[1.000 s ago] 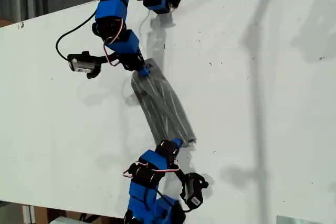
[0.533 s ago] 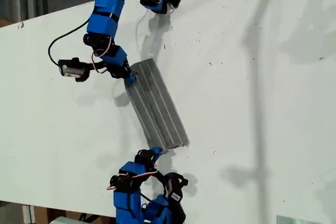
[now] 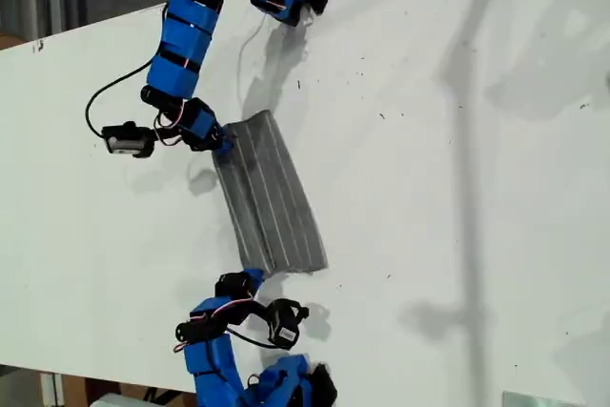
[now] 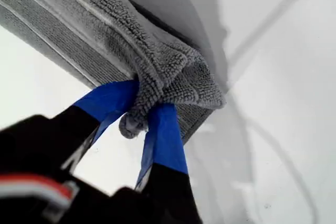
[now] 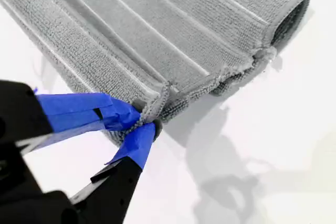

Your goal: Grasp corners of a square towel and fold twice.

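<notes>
The soft grey white-striped towel (image 3: 269, 199), probably light and floppy, is pinched at its corners by my first gripper (image 4: 140, 118) and my second gripper (image 5: 144, 120).

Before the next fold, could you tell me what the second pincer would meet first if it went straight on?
My second pincer is already shut on the towel; straight on, it would likely only push further into that folded cloth.
</notes>
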Controlling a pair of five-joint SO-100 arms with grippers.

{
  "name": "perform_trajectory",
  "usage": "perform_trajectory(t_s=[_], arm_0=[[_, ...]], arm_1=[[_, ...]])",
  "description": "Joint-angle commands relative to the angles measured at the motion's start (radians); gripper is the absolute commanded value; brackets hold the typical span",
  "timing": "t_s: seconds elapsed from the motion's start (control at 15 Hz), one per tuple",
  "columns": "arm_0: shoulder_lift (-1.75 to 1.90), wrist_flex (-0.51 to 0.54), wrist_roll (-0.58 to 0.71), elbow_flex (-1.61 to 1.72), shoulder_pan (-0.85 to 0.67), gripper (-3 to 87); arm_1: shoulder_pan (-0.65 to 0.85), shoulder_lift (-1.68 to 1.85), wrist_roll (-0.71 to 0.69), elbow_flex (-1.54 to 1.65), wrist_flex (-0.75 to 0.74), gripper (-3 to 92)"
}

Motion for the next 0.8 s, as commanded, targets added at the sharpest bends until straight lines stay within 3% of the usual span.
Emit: perform_trajectory(t_s=[0.0,0.33,0.73], arm_0=[[0.006,-0.018,-0.014,0.014,-0.012,-0.2],[0.005,0.066,-0.092,-0.106,0.196,-0.2],[-0.106,-0.049,-0.212,-0.089,0.362,-0.2]], arm_1=[[0.014,-0.018,-0.017,-0.051,0.005,-0.1],[-0.12,0.109,-0.015,-0.04,0.141,-0.1],[-0.179,0.092,0.0,0.181,0.1,-0.1]])
